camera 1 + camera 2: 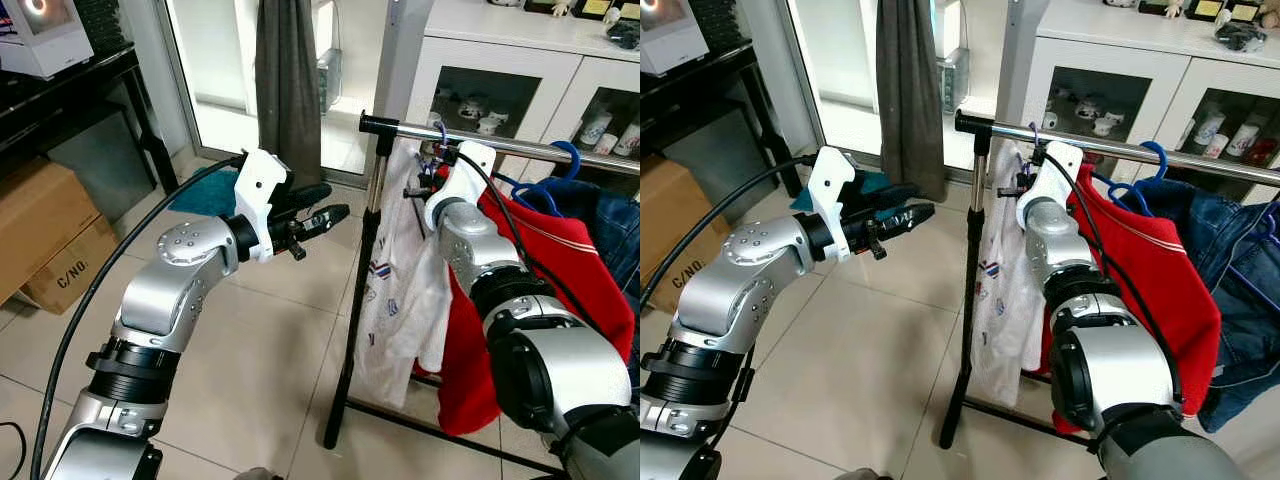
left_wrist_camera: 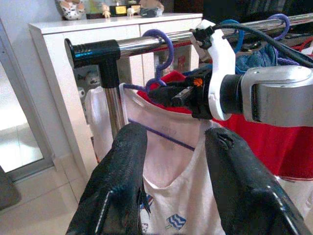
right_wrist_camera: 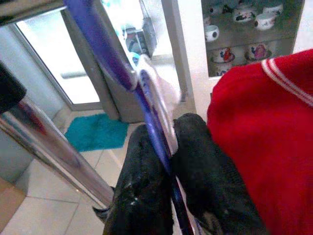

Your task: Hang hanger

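Note:
A purple hanger [image 2: 165, 45] carries a white printed shirt [image 1: 400, 300], and its hook sits over the chrome rail [image 1: 520, 146] close to the rail's left end. My right gripper [image 1: 420, 190] reaches up just under the rail and is shut on the hanger's purple wire [image 3: 155, 147], pinched between both black fingers [image 3: 142, 186]. To the left of the rack, at rail height, my left gripper [image 1: 330, 215] hovers open with nothing between its fingers [image 2: 117, 181], pointing at the shirt.
A red garment [image 1: 545, 270], a blue hanger [image 1: 560, 165] and denim [image 1: 612, 225] hang further right on the rail. The rack's black post [image 1: 362, 280] stands on tile. A dark curtain [image 1: 288, 80], white cabinet [image 1: 500, 75], cardboard box [image 1: 50, 240] and teal mat [image 1: 210, 195] surround it.

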Controlling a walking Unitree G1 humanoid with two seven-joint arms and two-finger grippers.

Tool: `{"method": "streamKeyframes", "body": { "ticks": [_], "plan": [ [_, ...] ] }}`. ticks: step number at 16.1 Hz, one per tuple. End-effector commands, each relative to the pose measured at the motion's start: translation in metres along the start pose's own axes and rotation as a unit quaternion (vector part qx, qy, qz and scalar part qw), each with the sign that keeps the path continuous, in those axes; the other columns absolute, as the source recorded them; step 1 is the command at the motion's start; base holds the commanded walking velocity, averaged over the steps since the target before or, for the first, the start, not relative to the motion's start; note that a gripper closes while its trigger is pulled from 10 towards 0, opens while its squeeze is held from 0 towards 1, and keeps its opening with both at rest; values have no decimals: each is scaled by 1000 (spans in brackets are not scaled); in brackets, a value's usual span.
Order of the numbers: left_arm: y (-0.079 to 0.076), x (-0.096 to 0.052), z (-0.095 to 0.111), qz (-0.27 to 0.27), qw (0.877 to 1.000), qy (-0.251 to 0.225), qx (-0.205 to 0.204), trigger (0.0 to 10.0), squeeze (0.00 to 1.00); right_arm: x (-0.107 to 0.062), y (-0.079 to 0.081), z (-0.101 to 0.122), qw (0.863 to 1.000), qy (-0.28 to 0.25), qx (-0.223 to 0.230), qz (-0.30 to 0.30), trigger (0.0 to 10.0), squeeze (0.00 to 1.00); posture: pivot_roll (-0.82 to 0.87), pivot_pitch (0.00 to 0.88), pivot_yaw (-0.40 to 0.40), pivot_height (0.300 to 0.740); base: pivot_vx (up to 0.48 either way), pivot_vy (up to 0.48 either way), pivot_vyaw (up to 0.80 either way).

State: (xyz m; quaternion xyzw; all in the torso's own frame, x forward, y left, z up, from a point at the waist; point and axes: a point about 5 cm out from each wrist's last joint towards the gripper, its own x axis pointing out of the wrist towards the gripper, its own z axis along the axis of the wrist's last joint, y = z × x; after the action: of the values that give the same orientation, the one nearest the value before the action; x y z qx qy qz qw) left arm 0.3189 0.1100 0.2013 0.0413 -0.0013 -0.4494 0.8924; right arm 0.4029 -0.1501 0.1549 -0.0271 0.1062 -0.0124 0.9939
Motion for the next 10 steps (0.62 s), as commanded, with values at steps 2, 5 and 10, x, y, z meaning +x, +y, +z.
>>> {"method": "streamKeyframes", "body": {
  "ticks": [2,5,10],
  "plan": [
    [1,-1,2,8,1000,-4,6,10000,0,-4,-7,2,999,-30,14,6,10000,1000,-18,0,24,740,0,0,0],
    [3,-6,4,25,1000,-17,-4,10000,0,-23,-9,7,994,-103,11,41,10000,1000,-21,0,37,740,0,0,0],
    [16,-26,5,182,981,-67,-15,10000,0,-95,-12,13,969,-194,48,143,10000,1000,-49,0,63,740,0,0,0]
  ]
}}
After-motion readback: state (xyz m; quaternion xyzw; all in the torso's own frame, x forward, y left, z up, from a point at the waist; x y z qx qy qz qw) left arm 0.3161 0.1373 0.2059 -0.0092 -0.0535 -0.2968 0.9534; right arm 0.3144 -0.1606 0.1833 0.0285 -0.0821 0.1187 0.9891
